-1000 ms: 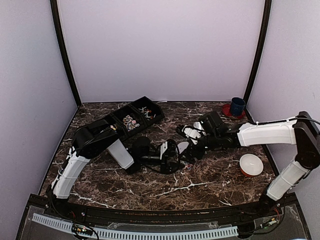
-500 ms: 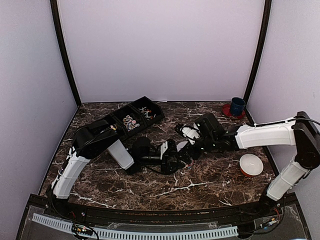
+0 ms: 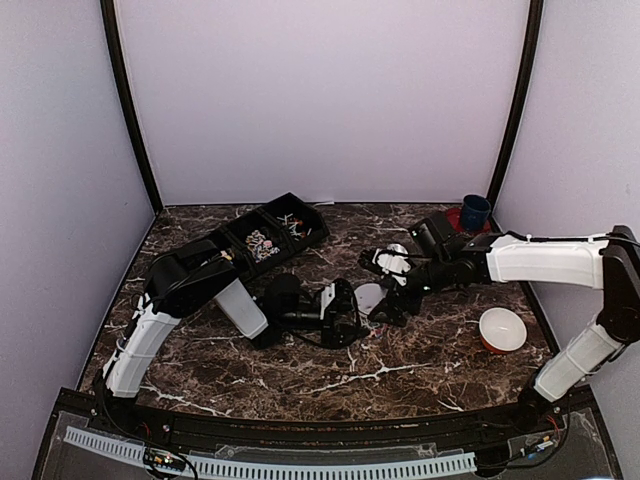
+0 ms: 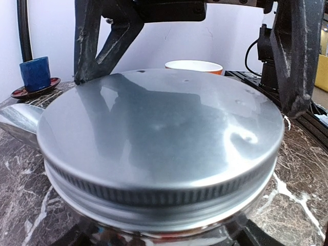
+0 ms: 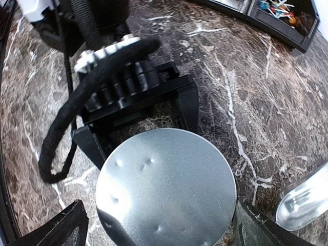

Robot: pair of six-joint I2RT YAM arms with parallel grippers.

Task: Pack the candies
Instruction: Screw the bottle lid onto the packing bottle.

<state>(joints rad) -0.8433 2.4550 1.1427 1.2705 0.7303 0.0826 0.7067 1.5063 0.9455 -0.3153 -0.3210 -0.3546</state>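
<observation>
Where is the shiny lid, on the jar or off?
On. The lid sits flat on the jar, its ridged edge hugging the top.

Pale lilac walls, dark veined marble tabletop.

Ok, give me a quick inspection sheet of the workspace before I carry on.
Surface: dark veined marble table.
Job's things: candies in the black tray; metal-lidded jar closed.
Clutter: scoop, blue cup on red saucer, bowl.
Grippers: left gripper clamped on the jar; right gripper open, astride its top.
Cables: black sleeved cable looping at the left wrist.
Surroundings: plain lilac walls, nothing seen beyond.
</observation>
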